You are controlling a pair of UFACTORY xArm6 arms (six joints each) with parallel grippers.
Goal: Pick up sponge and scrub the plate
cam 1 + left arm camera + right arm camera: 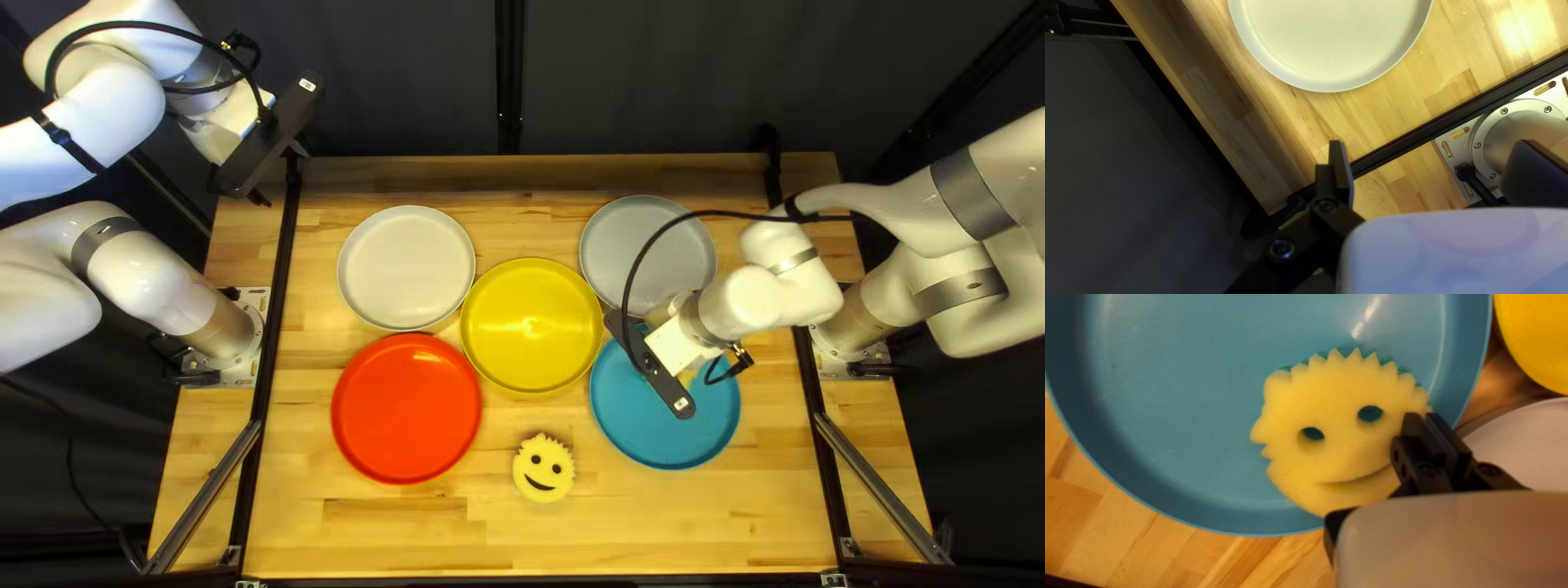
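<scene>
Five plates: white one (406,267) far left, red one (406,408) near left, yellow one (530,327) central, grey one (648,245) far right, blue plate (702,423) near right. Two sponges: near sponge (544,475); second sponge (1344,403) in the blue plate, close to the right gripper (651,365). Left gripper (283,174): open.

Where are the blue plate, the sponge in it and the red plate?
Blue plate (1170,403): right wrist view, bare inner surface.
Sponge (1342,443): right wrist view, yellow face, below the eyes.
Red plate (406,408): top left view, middle of its inside.

A small white label (308,84) marks the left gripper (281,172), and another label (681,404) the right gripper (651,368), in the top left view; print on both is too small to read.
</scene>
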